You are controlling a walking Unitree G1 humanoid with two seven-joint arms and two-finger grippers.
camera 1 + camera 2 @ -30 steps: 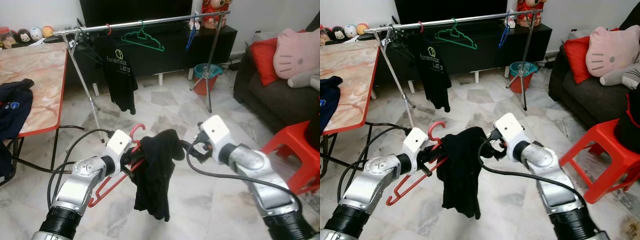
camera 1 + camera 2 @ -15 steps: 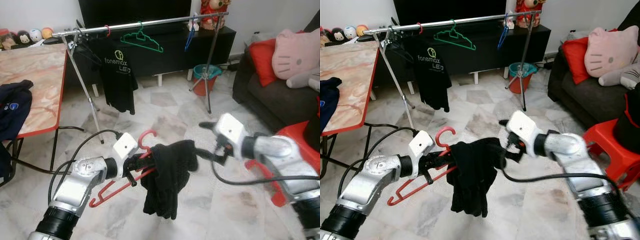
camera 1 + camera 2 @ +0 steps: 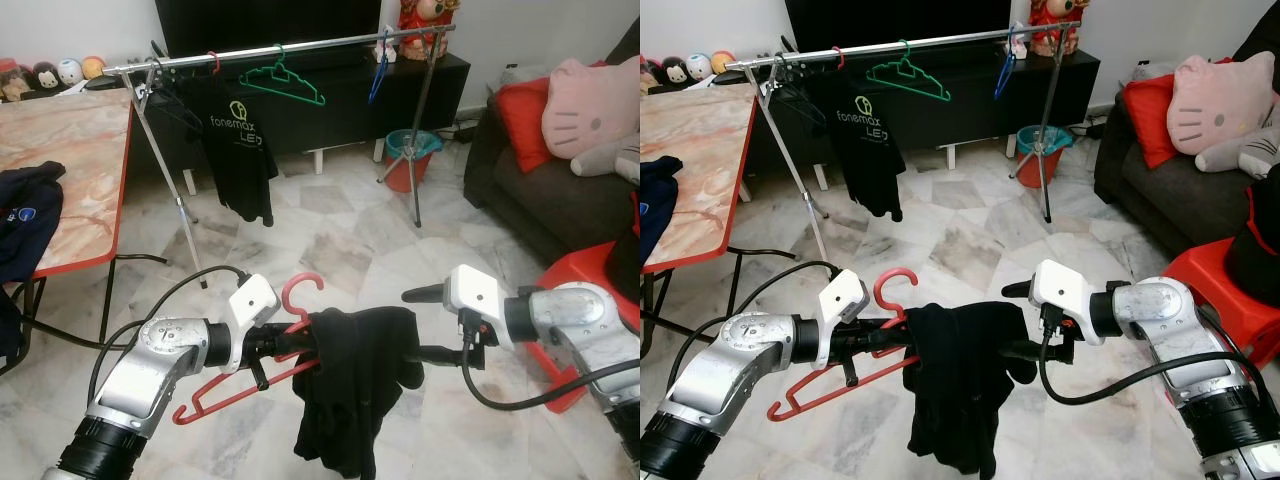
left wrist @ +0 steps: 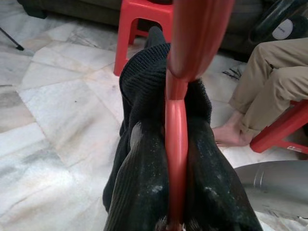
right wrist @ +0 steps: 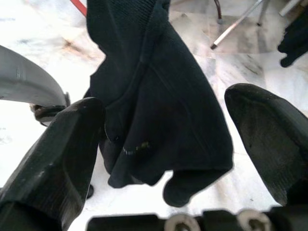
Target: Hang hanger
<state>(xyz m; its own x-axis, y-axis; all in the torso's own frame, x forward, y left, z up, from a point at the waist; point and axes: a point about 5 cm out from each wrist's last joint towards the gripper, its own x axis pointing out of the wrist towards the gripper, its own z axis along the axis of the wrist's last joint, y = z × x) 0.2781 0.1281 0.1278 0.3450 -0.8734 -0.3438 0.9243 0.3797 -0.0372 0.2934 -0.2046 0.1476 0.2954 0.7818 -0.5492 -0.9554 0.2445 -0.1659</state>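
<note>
My left gripper [image 3: 268, 345] is shut on a red plastic hanger [image 3: 303, 293], held low over the floor with its hook pointing up. A black garment [image 3: 355, 385] is draped over the hanger's arm and hangs down. In the left wrist view the red hanger [image 4: 176, 125] runs straight out with the black garment [image 4: 144, 168] folded over both sides. My right gripper [image 3: 428, 322] is open just right of the garment, its fingers [image 5: 53, 159] either side of the cloth [image 5: 159, 96] without touching it. The metal clothes rail [image 3: 290, 48] stands at the far side of the room.
On the rail hang a black T-shirt [image 3: 240, 150], a green hanger [image 3: 285, 82] and a blue hanger [image 3: 378, 70]. A red-edged marble table [image 3: 70, 170] stands on the left; a dark sofa [image 3: 560, 190] and red stool [image 3: 590, 300] on the right. A seated person's legs [image 4: 269, 91] are nearby.
My right gripper has come off the garment, swung to the right and opened. My left arm has carried the hanger and garment rightward at about the same height.
</note>
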